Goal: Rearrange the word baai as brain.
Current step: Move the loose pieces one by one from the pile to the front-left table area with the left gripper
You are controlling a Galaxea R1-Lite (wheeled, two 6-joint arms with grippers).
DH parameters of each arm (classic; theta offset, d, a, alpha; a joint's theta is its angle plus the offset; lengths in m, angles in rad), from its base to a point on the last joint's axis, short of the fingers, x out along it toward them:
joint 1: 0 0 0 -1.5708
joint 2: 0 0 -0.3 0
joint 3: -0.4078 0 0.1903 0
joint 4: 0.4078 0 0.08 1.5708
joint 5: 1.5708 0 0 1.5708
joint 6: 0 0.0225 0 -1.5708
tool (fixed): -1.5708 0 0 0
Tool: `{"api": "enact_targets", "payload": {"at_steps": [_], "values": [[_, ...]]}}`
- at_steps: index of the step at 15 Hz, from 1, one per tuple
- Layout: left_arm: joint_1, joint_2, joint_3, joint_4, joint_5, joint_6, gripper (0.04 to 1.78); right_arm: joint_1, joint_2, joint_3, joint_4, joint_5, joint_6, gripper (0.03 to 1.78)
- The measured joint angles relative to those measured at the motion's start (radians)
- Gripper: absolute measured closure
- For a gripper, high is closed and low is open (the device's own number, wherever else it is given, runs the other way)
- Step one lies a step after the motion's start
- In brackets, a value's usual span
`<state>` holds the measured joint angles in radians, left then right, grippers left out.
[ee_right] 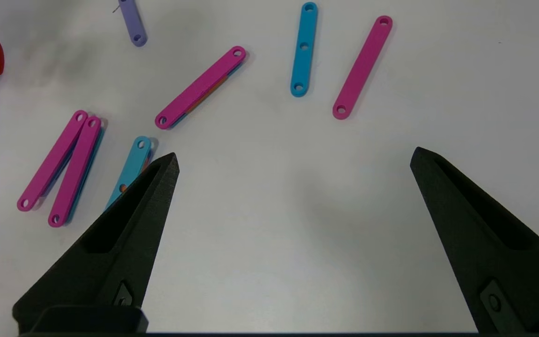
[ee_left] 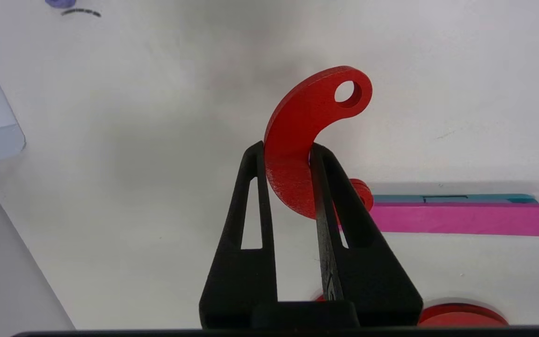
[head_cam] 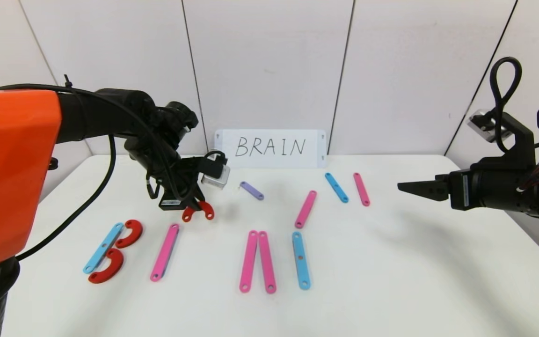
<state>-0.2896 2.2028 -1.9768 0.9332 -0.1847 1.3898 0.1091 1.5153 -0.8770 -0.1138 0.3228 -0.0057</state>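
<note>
Over the left-centre of the white table (head_cam: 391, 281), left gripper (head_cam: 193, 206) hangs with its jaws pinching a red C-shaped curve (head_cam: 198, 211); in the left wrist view the curve (ee_left: 308, 135) lies flat between the two black fingers (ee_left: 255, 196), one holed end poking out past the tips, clear of the tabletop. Just beside and nearer the robot lies a long pink strip (head_cam: 164, 252) with a blue strip partly under it. Far left, letter B (head_cam: 110, 252): a blue strip with two red curves touching its right side, tilted. Centre front, two pink strips (head_cam: 257, 261) side by side, touching at the far end and slightly apart at the near end, then a blue strip (head_cam: 300, 260) just beside them on the right, roughly upright. Farther back: a tilted pink strip (head_cam: 306, 208), a short lilac strip (head_cam: 251, 190), another blue strip (head_cam: 336, 187) and a pink strip (head_cam: 361, 189) near each other, both slanted. White card (head_cam: 270, 148) with BRAIN handwritten in black leans on the back wall. Right gripper (head_cam: 414, 188) hovers above the right side of the table, well apart from all pieces, jaws spread wide with nothing between them; the right wrist view shows both fingers (ee_right: 124, 224) far apart over bare table.
</note>
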Motion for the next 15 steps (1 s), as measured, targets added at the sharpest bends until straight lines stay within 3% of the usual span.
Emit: {"api": "enact_targets", "payload": {"at_steps": [15], "values": [[-0.015, 0.076, -0.004, 0.004, 0.075, 0.098, 1.53, -0.004, -0.002, 0.001, 0.0, -0.001, 0.0, 0.08]]}}
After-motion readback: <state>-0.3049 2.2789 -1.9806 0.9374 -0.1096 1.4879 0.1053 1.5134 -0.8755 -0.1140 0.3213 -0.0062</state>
